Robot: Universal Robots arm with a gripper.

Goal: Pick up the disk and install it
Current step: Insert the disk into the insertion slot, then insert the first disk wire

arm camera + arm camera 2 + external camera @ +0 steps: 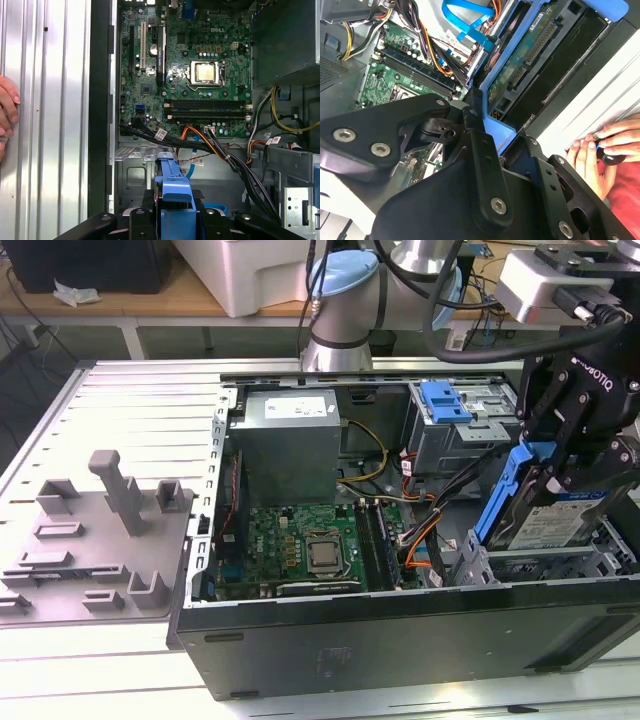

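The gripper (565, 472) has its jaws closed on the disk (548, 524), which is tilted over the metal bay (530, 563) inside the open computer case (400, 630).

Bright, even light fills the exterior view; the ribbed table (120, 400) glares white along the frame's lower edge, while the computer case (400, 650) interior is shaded. In the second wrist view the claw (499, 136) gripping the disk (530, 55) looms soft-edged, the table beside it blown out white.

Ribbed metal table (120, 390), computer case (400, 640), grey fixture (100, 530)
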